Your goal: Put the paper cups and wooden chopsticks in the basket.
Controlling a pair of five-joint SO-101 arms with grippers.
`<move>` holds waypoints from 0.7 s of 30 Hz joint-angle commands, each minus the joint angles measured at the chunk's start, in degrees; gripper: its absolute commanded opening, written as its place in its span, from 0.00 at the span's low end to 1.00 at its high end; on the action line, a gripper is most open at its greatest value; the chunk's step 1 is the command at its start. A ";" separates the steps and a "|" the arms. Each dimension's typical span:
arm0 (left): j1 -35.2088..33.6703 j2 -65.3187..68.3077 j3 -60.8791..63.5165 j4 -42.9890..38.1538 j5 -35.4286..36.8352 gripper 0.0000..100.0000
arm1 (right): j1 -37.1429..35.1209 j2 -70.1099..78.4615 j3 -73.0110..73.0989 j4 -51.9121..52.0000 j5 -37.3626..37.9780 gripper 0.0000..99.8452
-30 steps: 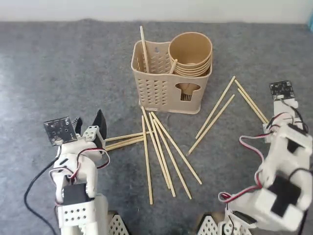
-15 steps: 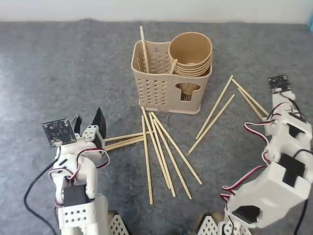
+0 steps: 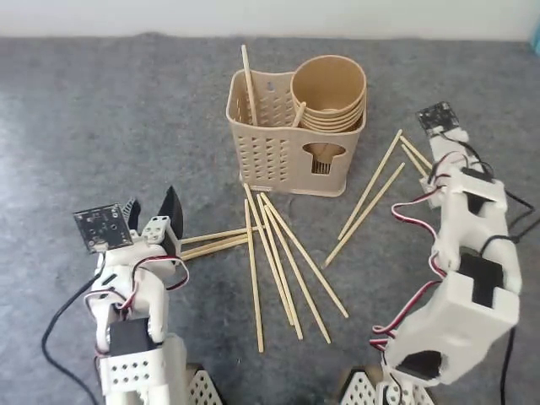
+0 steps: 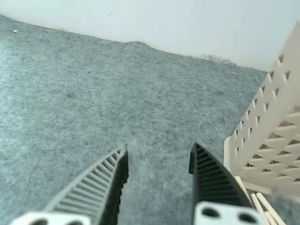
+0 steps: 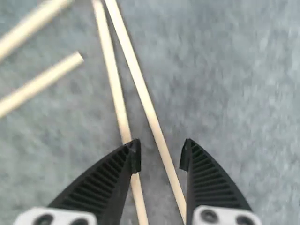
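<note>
The beige basket (image 3: 291,139) holds a stack of paper cups (image 3: 329,89) in one compartment and an upright wooden chopstick (image 3: 248,84) in the other. Several chopsticks (image 3: 283,266) lie fanned on the carpet in front of it, and four more (image 3: 371,190) lie to the right. My right gripper (image 5: 159,149) is open just above a pair of chopsticks (image 5: 140,93); one runs between its fingers, the other passes under a fingertip (image 5: 133,152). My left gripper (image 3: 153,213) is open low on the left, near three chopstick ends (image 3: 215,242). Its wrist view shows the gripper (image 4: 159,161) open over carpet, beside the basket (image 4: 272,136).
Grey carpet (image 3: 101,110) covers the table up to a white wall at the back. The right arm (image 3: 464,219) stretches along the right side, with loose wires around it. The left arm's base (image 3: 131,354) stands at the front edge.
The right arm has swung leftward and farther from the front, coming over a pair of chopsticks to the right of the basket. The left arm has stayed still.
</note>
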 commanded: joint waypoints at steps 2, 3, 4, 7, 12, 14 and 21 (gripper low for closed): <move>0.09 -1.14 -0.57 0.26 -1.58 0.21 | -2.51 -0.57 -3.43 -0.40 0.88 0.17; 0.09 -1.14 -0.57 0.26 -1.67 0.21 | -2.77 -0.57 -3.34 -1.10 0.88 0.17; 0.09 -1.14 -0.57 0.26 -1.67 0.21 | -2.95 -0.40 -3.34 -1.45 0.88 0.17; 0.09 -1.14 -0.48 0.26 -1.67 0.21 | -2.95 2.33 -3.87 -3.03 0.88 0.17; 0.09 -1.14 -0.48 0.26 -1.67 0.21 | -0.13 11.30 -11.52 -3.56 0.62 0.17; 0.09 -1.14 -0.48 0.26 -1.67 0.21 | 1.36 14.81 -14.95 -3.47 0.62 0.17; 0.18 -1.14 -0.13 0.00 -1.76 0.21 | 2.59 20.00 -22.68 6.11 0.88 0.11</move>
